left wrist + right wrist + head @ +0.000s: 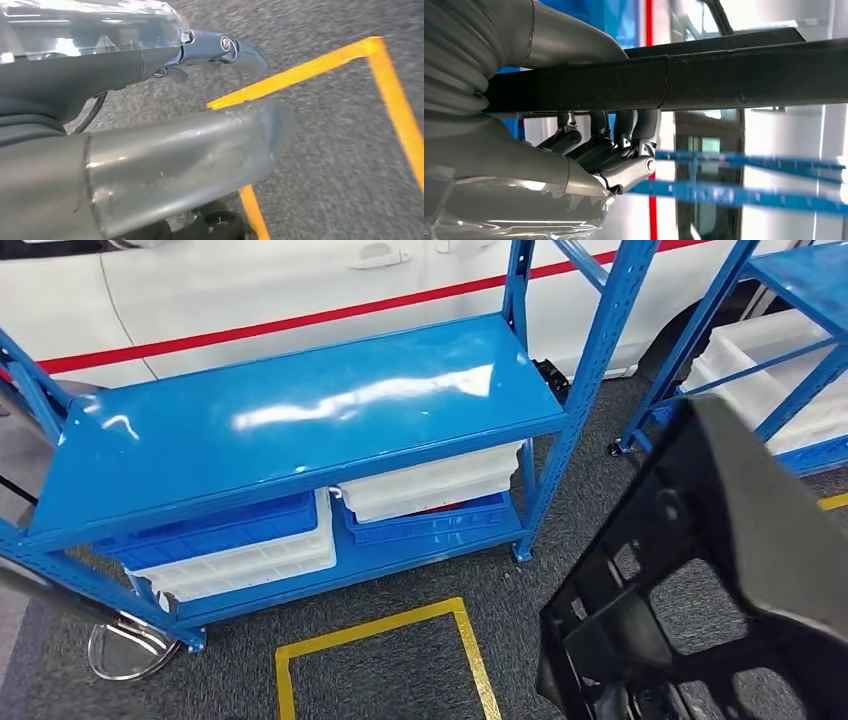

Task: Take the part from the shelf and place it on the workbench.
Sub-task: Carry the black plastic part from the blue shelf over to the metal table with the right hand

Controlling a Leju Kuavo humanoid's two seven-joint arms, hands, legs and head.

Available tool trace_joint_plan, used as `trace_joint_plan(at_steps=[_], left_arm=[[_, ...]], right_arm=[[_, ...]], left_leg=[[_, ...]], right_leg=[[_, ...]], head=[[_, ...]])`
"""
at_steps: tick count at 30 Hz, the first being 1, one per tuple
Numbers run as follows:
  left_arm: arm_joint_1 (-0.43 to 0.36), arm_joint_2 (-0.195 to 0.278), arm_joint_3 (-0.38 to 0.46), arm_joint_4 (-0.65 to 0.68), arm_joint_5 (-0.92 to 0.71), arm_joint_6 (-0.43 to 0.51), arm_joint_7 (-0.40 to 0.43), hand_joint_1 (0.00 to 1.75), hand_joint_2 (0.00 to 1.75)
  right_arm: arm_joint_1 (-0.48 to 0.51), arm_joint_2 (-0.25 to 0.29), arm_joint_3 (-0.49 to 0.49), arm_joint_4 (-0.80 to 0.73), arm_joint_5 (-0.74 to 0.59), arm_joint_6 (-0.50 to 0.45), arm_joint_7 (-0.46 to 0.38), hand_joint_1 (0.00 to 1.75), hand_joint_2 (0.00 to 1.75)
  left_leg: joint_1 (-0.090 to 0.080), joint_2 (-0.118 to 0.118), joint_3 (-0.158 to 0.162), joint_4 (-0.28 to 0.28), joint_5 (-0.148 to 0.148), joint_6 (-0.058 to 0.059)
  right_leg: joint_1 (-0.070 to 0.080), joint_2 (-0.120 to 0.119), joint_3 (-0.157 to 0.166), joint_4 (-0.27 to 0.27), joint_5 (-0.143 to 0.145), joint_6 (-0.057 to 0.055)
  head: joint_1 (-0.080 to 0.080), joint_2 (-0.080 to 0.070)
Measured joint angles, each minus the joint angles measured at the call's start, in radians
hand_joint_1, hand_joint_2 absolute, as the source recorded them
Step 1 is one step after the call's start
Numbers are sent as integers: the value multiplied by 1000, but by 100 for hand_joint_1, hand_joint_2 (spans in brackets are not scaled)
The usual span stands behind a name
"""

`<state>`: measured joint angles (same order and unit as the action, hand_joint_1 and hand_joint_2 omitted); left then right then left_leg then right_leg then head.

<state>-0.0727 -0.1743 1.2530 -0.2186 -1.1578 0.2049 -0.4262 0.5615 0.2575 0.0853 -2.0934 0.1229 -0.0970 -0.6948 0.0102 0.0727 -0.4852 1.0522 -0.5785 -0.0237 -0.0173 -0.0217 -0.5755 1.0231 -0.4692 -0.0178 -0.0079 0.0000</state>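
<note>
On the lower shelf (440, 545), four bins, two blue, two white, contents hidden, right hand (599, 150) clasping one black frame part (700, 580), left hand (210, 55) empty, fingers apart.

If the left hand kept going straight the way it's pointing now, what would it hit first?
Most likely the grey carpet floor, near the yellow tape outline. The left hand points down towards it with nothing between, though depth is hard to judge.

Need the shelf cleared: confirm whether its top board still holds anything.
No, the blue shelf's top board lies bare in the head view; the black part is off it.
</note>
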Motion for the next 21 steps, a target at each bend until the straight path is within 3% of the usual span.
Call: trace_joint_plan(at_steps=[2,3,4,5,6,8,10,11,13,15,17,19,20,21], left_arm=[[5,7,6,0,2,-1,-7,0,0],[8,11,9,0,2,-2,-8,0,0],[11,14,12,0,3,-3,-10,0,0],[12,17,15,0,6,-5,-13,0,0],[13,20,18,0,11,-9,-18,0,0],[13,27,25,0,22,-22,-24,0,0],[14,36,33,0,28,-33,-19,0,0],[14,41,36,0,29,-37,-12,0,0],[13,48,42,0,31,-43,-2,0,0],[12,54,45,-1,33,-45,7,0,0],[14,60,49,-1,34,-43,16,0,0],[16,66,54,-2,35,-40,23,0,0],[15,68,57,-2,36,-39,26,0,0],[14,70,59,-1,36,-38,27,0,0]], right_arm=[[0,23,-24,-6,-11,20,0,175,175],[1,31,-33,-6,-13,25,0,175,175],[1,37,-43,-6,-15,29,0,175,175],[2,43,-53,-6,-20,34,0,175,175],[2,49,-62,-6,-29,41,0,175,175],[1,62,-80,-5,-59,57,0,175,175],[0,71,-97,-5,-94,75,0,175,175],[0,74,-106,-4,-107,83,0,175,175],[1,78,-126,-4,-120,97,0,175,175],[0,80,-142,-5,-122,111,0,175,175],[-4,81,-153,-5,-119,126,0,175,175],[-6,81,-159,-4,-115,137,0,175,175],[-6,82,-161,-4,-114,140,0,175,175],[-6,82,-163,-4,-114,142,0,175,175]], left_leg=[[3,-49,-61,132,-67,-5],[3,-59,-92,194,-87,-5],[3,-63,-111,229,-88,-4],[3,-65,-113,224,-68,-2],[3,-70,-97,180,-31,1],[3,-112,-45,45,43,11],[2,-152,-18,-34,68,18],[0,-155,-17,-41,66,21],[1,-131,-15,-50,74,30],[6,-104,-12,-62,85,42],[5,-74,-14,-66,89,48],[2,-43,-17,-65,89,49],[2,-28,-18,-64,88,48],[1,-15,-17,-64,87,47]], right_leg=[[1,22,-4,0,3,-7],[2,35,-6,0,4,-9],[4,49,-6,1,4,-10],[5,63,-5,2,5,-10],[5,77,-3,3,5,-10],[6,103,-3,6,6,-7],[5,127,-10,8,11,3],[3,138,-15,8,15,10],[2,152,-24,9,20,25],[8,110,-46,55,-11,33],[9,52,-95,168,-80,38],[5,32,-137,265,-119,44],[3,28,-135,269,-112,46],[2,21,-113,233,-89,46]], head=[[-4,0],[-4,0],[-4,0],[-4,0],[-4,0],[-4,0],[-3,0],[-2,0],[-1,0],[6,0],[15,0],[17,0],[17,0],[17,0]])
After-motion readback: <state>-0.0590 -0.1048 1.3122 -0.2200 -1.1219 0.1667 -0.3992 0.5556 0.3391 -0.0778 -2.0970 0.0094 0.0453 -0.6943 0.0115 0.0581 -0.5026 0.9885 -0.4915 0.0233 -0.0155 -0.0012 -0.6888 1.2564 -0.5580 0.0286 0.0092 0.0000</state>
